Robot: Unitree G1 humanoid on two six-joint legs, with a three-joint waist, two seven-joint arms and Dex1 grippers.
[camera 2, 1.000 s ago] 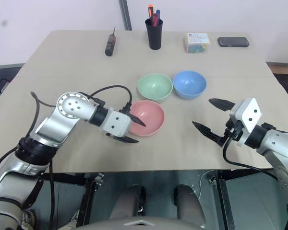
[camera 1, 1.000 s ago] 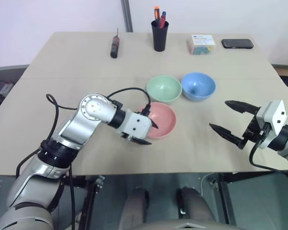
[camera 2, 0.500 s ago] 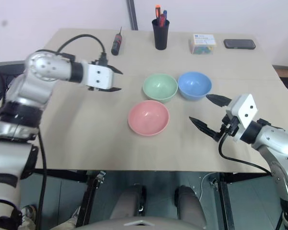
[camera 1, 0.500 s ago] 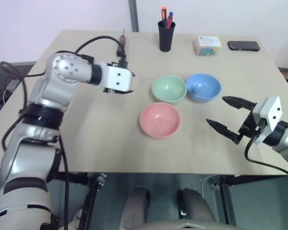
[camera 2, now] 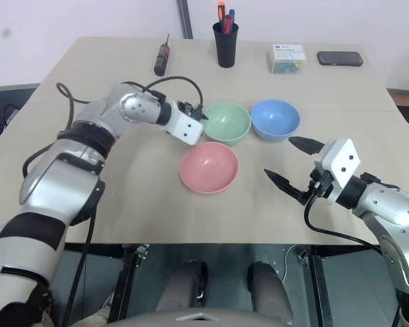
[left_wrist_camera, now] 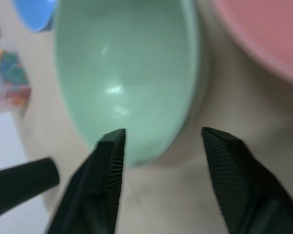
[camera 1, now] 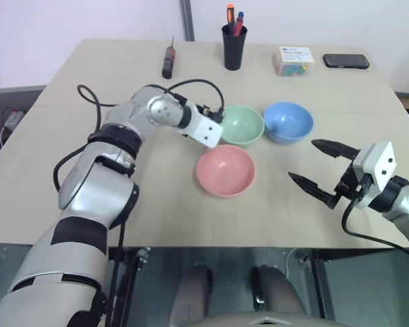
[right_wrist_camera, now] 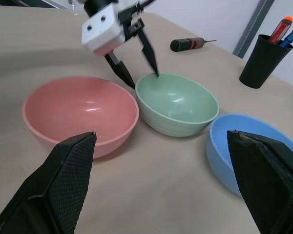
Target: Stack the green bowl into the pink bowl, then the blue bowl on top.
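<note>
Green bowl [right_wrist_camera: 177, 102] rim straddled by left jaws [right_wrist_camera: 138, 63] (angled down, parted)

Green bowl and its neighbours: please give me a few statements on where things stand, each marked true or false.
1. The left pincer straddles the green bowl's rim, one finger inside, one outside. True.
2. The green bowl sits inside the pink bowl. False: both stand on the table, side by side.
3. The right pincer is open and holds nothing. True.
4. The blue bowl is stacked on the green one. False: it stands beside it.
</note>
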